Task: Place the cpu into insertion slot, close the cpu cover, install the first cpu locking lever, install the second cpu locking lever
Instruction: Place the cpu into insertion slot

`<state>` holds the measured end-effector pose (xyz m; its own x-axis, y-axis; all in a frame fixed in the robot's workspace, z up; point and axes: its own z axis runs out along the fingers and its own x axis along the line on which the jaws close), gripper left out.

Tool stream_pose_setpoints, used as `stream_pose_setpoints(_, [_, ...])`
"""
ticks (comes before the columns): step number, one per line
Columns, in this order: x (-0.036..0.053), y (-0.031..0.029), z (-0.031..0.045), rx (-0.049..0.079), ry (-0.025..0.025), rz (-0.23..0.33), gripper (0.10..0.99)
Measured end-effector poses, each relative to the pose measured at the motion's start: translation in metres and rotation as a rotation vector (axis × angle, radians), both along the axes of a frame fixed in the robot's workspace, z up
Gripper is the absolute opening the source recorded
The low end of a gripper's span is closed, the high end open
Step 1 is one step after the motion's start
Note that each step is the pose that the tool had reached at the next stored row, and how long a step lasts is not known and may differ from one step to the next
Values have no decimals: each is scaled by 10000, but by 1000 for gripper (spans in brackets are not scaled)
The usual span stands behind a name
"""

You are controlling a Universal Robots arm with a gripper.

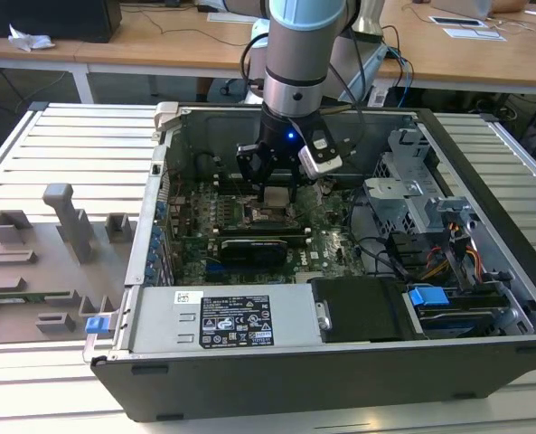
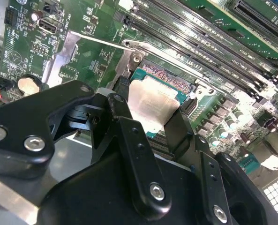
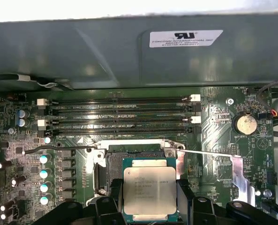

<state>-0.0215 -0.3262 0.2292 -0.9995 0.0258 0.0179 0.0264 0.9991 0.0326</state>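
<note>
1. The black two-finger gripper [image 2: 154, 101] is closed just to chip width. Its fingers [image 3: 115, 190] pinch opposite edges of the cpu [image 3: 149, 185], a small flat square chip with a silvery-grey top and a thin green rim.
2. Gripping by the edges leaves the chip's underside free, probably to keep its contacts untouched.
3. The cpu hangs just over the insertion slot [image 3: 129, 157], a square black-and-silver socket. Part of the slot's dark centre is uncovered, so the chip appears not yet seated.

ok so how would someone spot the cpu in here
Inside the open computer case, find the long black memory slots on the green motherboard. Beside them, held in the claw, sits the cpu: a flat square chip, silvery top, thin green rim.
</note>
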Motion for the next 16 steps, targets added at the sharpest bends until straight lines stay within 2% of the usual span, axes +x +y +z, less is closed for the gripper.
stream_pose_setpoints(6, [0,0,0,-9,0,-299,541])
stream_pose_setpoints(10, [0,0,-1,-14,0,-834,541])
stream_pose_setpoints(14, [0,0,-2,-33,0,-1845,541])
stream_pose_setpoints(16, [0,0,-2,-42,0,-2097,541])
